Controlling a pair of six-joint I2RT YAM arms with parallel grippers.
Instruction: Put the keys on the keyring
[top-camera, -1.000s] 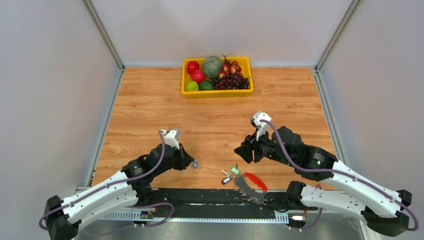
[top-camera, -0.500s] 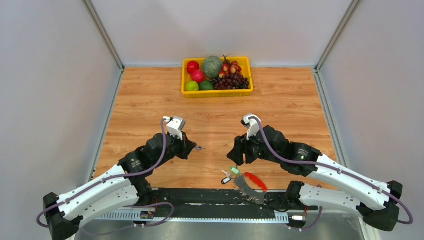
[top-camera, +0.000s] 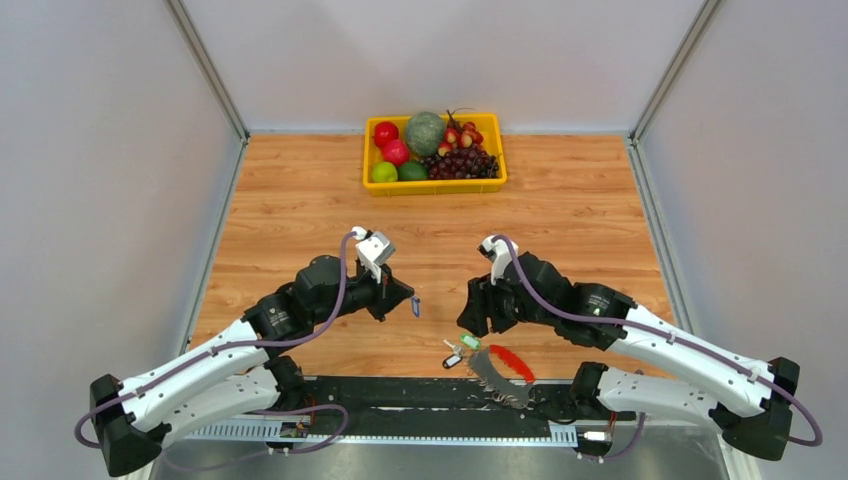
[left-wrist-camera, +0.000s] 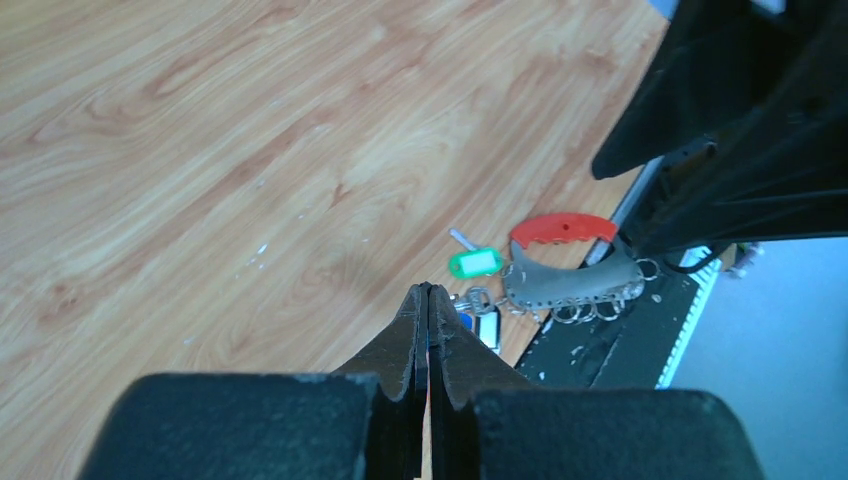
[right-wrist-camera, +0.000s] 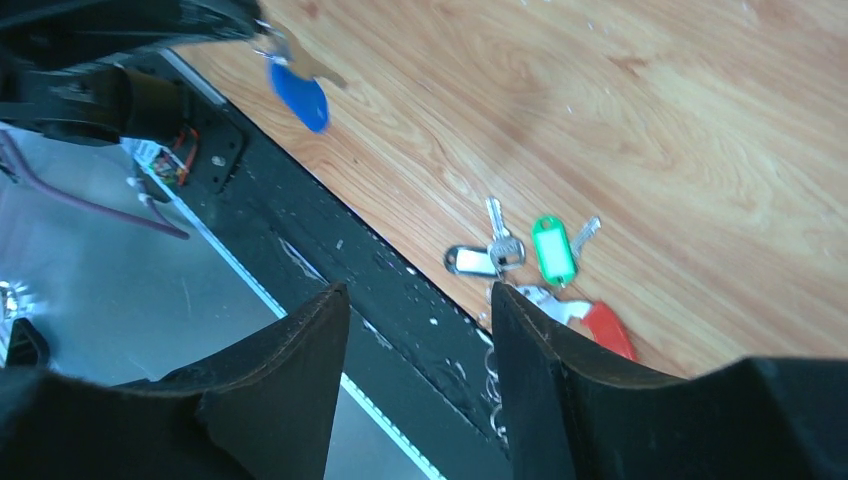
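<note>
My left tool (top-camera: 407, 298) has swung right, clamped on the blue key (right-wrist-camera: 300, 95); my right tool (right-wrist-camera: 418, 295) points down, fingers apart.

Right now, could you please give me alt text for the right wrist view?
The open right claw hangs over the near edge of the table, above a green-tagged key bunch. At upper left, the left claw holds a blue-headed key aloft.
</note>
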